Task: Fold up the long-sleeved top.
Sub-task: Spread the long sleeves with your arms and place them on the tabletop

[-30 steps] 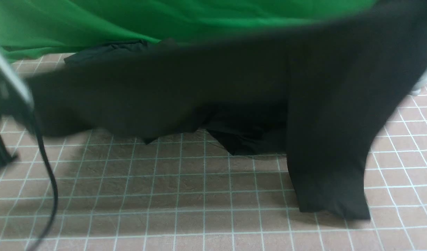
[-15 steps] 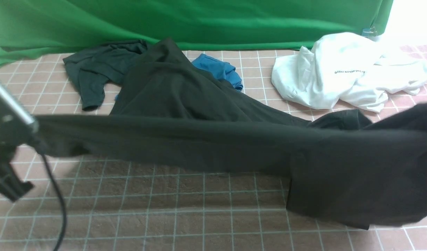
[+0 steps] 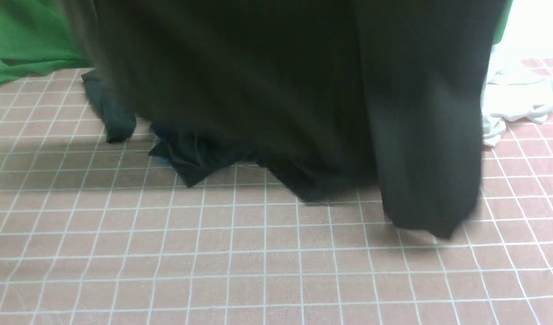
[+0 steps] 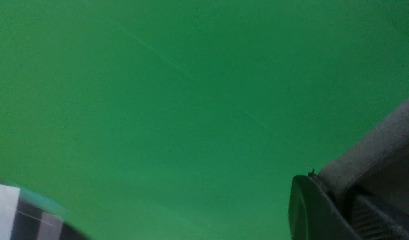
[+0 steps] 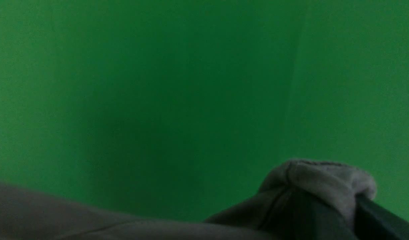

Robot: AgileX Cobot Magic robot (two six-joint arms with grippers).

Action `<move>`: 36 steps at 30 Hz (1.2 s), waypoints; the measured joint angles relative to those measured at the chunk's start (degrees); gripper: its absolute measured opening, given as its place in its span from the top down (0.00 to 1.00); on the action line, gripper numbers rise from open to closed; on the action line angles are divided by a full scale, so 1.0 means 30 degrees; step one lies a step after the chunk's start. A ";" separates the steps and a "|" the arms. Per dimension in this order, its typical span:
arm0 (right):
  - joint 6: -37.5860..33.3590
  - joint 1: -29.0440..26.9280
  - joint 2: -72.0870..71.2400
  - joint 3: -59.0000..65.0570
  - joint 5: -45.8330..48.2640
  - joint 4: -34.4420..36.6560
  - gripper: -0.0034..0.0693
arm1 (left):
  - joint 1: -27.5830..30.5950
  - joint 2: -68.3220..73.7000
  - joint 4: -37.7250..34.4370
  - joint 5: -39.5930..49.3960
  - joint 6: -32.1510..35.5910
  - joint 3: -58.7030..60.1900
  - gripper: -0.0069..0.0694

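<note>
While the long-sleeved top (image 3: 267, 81) is held raised above the gridded mat (image 3: 213, 257) as a blurred dark curtain, one sleeve (image 3: 430, 158) hung lowest at the right, left gripper (image 4: 338, 203) closed on its fabric, right gripper (image 5: 328, 206) closed on a bunched edge, green backdrop (image 4: 157, 100) behind.
</note>
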 joint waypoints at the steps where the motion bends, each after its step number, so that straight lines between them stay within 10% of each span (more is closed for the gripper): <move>1: -0.0008 -0.0170 0.0136 -0.2028 -0.0210 0.0000 0.87 | -0.0019 0.0149 0.0036 0.0080 0.0000 -0.2029 0.86; 7: -0.0166 -0.1428 0.0025 -1.2222 0.0011 0.0021 0.87 | -0.1663 -0.0369 0.0152 0.1643 0.1751 -1.1850 0.86; 13: -0.0574 -0.2004 -0.0531 -1.3249 0.3178 -0.0019 0.87 | -0.2390 -0.1925 -0.0162 0.2838 0.3767 -1.0474 0.86; 22: 0.0429 -0.2336 -0.1236 -0.2440 1.4205 -0.1156 0.87 | -0.2499 -0.4444 -0.0679 0.5224 0.4170 0.5464 0.86; 36: 0.0680 -0.2336 -1.1547 1.2908 1.6407 0.3677 0.87 | -0.2499 -1.0507 -0.1187 0.7854 0.4176 1.6286 0.86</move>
